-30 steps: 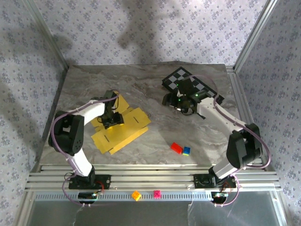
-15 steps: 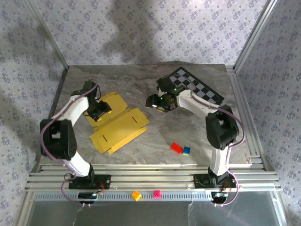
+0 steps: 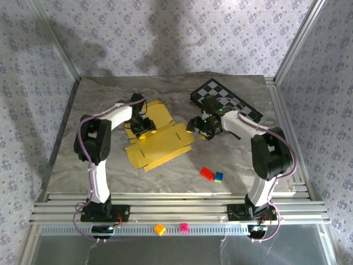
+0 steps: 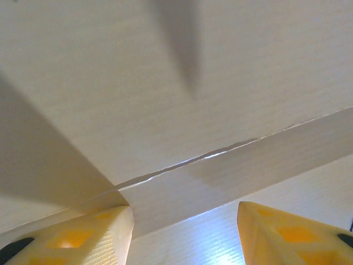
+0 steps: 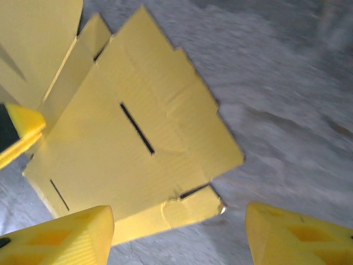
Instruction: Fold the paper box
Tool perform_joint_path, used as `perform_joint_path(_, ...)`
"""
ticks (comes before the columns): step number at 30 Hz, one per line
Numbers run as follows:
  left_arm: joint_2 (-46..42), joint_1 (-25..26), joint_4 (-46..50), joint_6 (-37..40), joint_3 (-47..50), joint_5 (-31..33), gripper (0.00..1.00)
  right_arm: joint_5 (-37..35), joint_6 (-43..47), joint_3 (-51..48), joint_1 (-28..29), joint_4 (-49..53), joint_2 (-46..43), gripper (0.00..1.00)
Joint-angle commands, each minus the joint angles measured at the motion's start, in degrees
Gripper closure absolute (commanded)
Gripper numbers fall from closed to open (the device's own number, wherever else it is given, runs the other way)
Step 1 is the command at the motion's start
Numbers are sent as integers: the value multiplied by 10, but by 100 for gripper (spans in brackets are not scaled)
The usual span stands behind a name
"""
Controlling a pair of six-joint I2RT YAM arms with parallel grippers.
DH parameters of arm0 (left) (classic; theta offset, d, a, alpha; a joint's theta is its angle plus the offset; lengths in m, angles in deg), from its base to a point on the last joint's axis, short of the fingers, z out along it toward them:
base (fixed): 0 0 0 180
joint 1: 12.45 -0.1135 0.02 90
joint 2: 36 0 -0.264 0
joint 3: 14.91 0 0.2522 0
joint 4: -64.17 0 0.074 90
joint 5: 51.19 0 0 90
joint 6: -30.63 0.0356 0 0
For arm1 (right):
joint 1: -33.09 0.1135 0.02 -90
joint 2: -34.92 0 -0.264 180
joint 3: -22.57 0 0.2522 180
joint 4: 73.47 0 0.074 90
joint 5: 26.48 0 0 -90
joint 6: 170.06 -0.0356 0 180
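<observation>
A: Where's the paper box (image 3: 160, 144)?
B: Lying flat on the table (image 3: 182, 96), left of centre. Left gripper (image 3: 144, 127) is over its far-left flap, jaws apart, yellow inner face right in front. Right gripper (image 3: 199, 126) is just off the right edge, jaws apart, empty.
A: Fold tip?
B: Pinch the flap near its crease and lift slowly. The right should pin the main panel against sliding.

A black-and-grey checkerboard mat (image 3: 216, 89) lay flat on the marbled bench (image 3: 165, 94). Nearer than the mat, a red brick (image 3: 207, 173) and a blue brick (image 3: 219, 176) sat touching each other. Much farther from the mat, past the bench's near edge, an orange brick (image 3: 160, 229) and a pink brick (image 3: 184, 227) rested on a perforated rail (image 3: 231, 228).
</observation>
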Motion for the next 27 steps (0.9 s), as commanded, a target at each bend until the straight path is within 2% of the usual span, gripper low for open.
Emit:
perform_joint_path(1, 38, 18, -33, -48, -35, -17, 45, 32, -41, -57, 2, -9, -57, 34)
perform_joint_path(5, -3, 22, -36, -64, -67, -9, 41, 37, -76, -111, 11, -44, -91, 34)
perform_joint_path(9, -68, 6, -12, -71, -59, 11, 38, 33, -75, -116, -7, -58, -87, 34)
perform_joint_path(14, -165, -66, -22, -80, 62, -7, 39, 41, -69, -69, -11, -59, -40, 34)
perform_joint_path(17, -194, -129, -54, -80, 147, -55, 43, 36, -66, -29, 8, -60, 0, 36)
perform_joint_path(19, -201, -158, -92, -82, 190, -93, 44, 34, -66, 8, 19, -62, 28, 38)
perform_joint_path(22, -193, -172, -145, -56, 215, -128, 43, 41, -68, 54, 30, -67, 77, 43)
perform_joint_path(24, -172, -174, -154, -27, 209, -135, 43, 48, -67, 83, 33, -68, 112, 48)
perform_joint_path(27, -144, -174, -162, 12, 199, -137, 43, 51, -69, 118, 31, -55, 150, 50)
